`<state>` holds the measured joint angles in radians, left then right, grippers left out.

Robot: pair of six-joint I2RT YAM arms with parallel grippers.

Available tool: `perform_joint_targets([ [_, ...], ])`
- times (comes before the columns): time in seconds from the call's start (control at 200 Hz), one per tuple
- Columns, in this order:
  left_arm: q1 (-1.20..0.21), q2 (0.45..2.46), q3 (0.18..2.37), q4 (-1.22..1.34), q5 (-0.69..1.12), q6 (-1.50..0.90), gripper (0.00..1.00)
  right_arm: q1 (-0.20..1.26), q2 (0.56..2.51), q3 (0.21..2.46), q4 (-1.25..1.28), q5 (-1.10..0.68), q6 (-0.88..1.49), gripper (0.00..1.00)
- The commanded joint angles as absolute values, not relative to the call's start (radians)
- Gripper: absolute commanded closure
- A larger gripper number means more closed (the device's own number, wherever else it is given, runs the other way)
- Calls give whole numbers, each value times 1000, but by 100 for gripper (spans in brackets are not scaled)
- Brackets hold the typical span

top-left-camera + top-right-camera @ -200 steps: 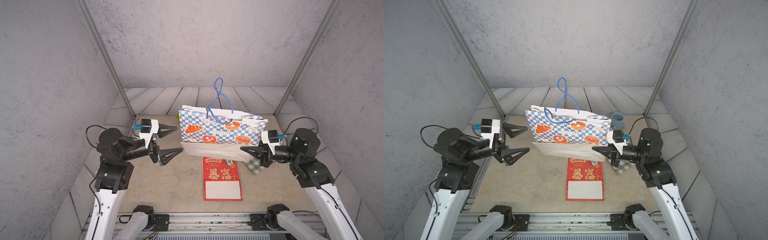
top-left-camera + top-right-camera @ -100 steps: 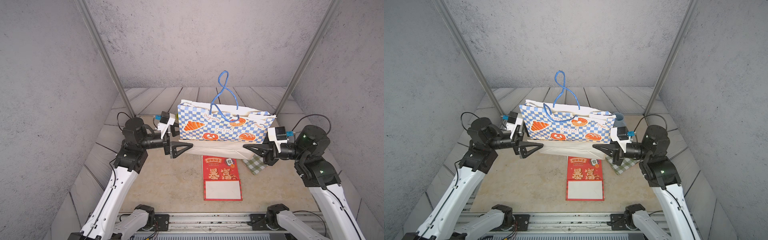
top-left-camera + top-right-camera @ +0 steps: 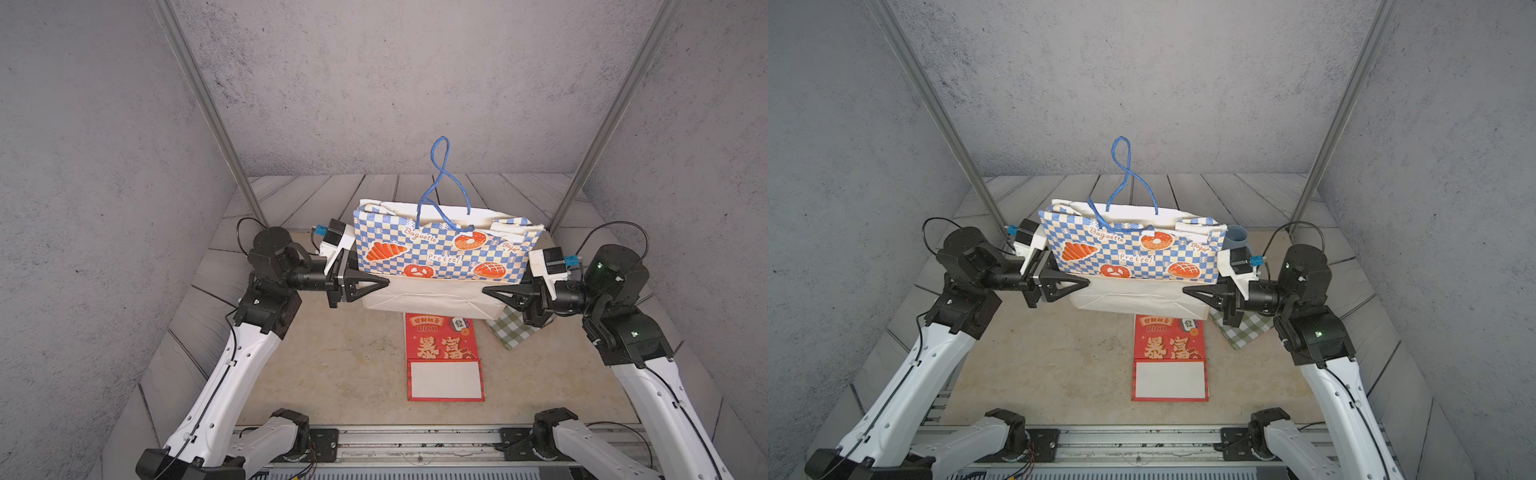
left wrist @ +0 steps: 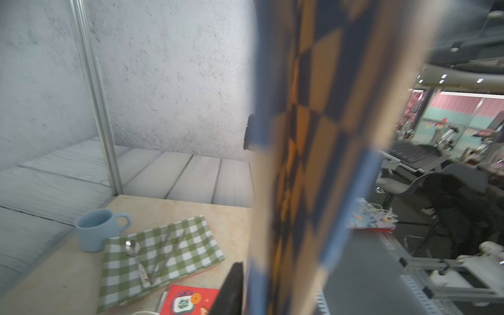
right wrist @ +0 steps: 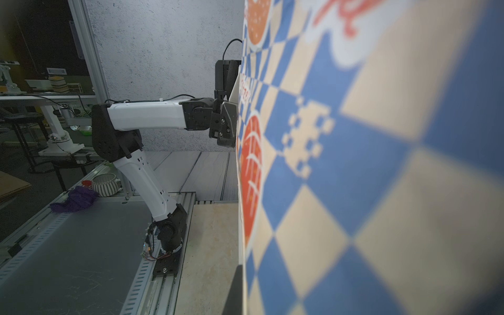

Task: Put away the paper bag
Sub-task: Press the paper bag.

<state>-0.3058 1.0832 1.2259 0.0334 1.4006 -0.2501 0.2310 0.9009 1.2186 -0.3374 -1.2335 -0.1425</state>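
Though its rim crumples, the paper bag (image 3: 440,257) — blue-checkered (cord handle (image 3: 439,183)) — looks open.

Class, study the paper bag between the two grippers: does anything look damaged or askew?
Yes: on the paper bag, the top rim is crumpled near the right gripper, and the blue handle is twisted.

Down the middle of the frame, very near and blurred: paper bag (image 4: 313,163), blue-and-tan checks. At lower centre, close against its edge: black finger (image 4: 231,289). Lower left, on the beige table (image 4: 54,286): pale blue mug (image 4: 94,230) just beside a green checked cloth (image 4: 174,253), spoon (image 4: 132,248) lying on the cloth. Bottom edge: corner of a red card (image 4: 188,300). Upper left: metal post (image 4: 90,95) before a grey wall (image 4: 177,81).
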Motion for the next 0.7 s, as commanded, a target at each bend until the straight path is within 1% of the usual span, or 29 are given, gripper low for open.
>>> perform_joint_targets([
  [0.0, -313, 1085, 1256, 49, 1434, -235, 97, 229, 903, 1245, -341, -1263, -151, 100],
  [0.02, -313, 1085, 1258, 43, 1435, -230, 100, 229, 903, 1248, -345, -1262, -154, 100],
  [0.185, -313, 1085, 1280, 13, 1429, -203, 100, 229, 903, 1251, -353, -1255, -158, 100],
  [0.2, -313, 1085, 1283, 10, 1427, -200, 96, 229, 902, 1252, -354, -1254, -156, 100],
  [0.22, -313, 1084, 1287, 5, 1421, -199, 84, 229, 903, 1252, -357, -1255, -156, 100],
  [0.225, -313, 1083, 1287, 4, 1420, -197, 82, 229, 903, 1252, -357, -1255, -156, 100],
  [0.235, -313, 1083, 1288, 3, 1417, -196, 73, 230, 903, 1252, -358, -1255, -156, 100],
  [0.24, -313, 1083, 1288, 1, 1414, -195, 71, 229, 902, 1252, -359, -1255, -156, 100],
  [0.25, -313, 1083, 1289, 0, 1409, -195, 63, 229, 902, 1252, -361, -1256, -156, 100],
  [0.275, -313, 1079, 1293, 0, 1397, -191, 54, 229, 902, 1250, -363, -1256, -156, 100],
  [0.33, -313, 1074, 1292, 11, 1380, -187, 47, 229, 900, 1247, -370, -1256, -158, 100],
  [0.4, -313, 1067, 1294, 46, 1371, -198, 46, 229, 899, 1243, -377, -1259, -158, 100],
  [0.43, -313, 1066, 1296, 65, 1372, -209, 47, 229, 899, 1243, -379, -1262, -157, 100],
  [0.47, -313, 1066, 1301, 83, 1378, -223, 55, 229, 899, 1243, -379, -1262, -154, 100],
  [0.49, -313, 1068, 1306, 86, 1381, -226, 62, 229, 899, 1243, -379, -1262, -153, 100],
  [0.545, -313, 1069, 1315, 86, 1384, -226, 85, 229, 899, 1243, -378, -1264, -152, 100],
  [0.58, -313, 1068, 1315, 85, 1381, -221, 99, 229, 899, 1244, -377, -1264, -152, 100],
  [0.59, -313, 1067, 1315, 85, 1380, -219, 100, 229, 899, 1244, -378, -1263, -152, 100],
  [0.696, -313, 1065, 1315, 77, 1370, -206, 100, 229, 902, 1247, -379, -1265, -149, 100],
])
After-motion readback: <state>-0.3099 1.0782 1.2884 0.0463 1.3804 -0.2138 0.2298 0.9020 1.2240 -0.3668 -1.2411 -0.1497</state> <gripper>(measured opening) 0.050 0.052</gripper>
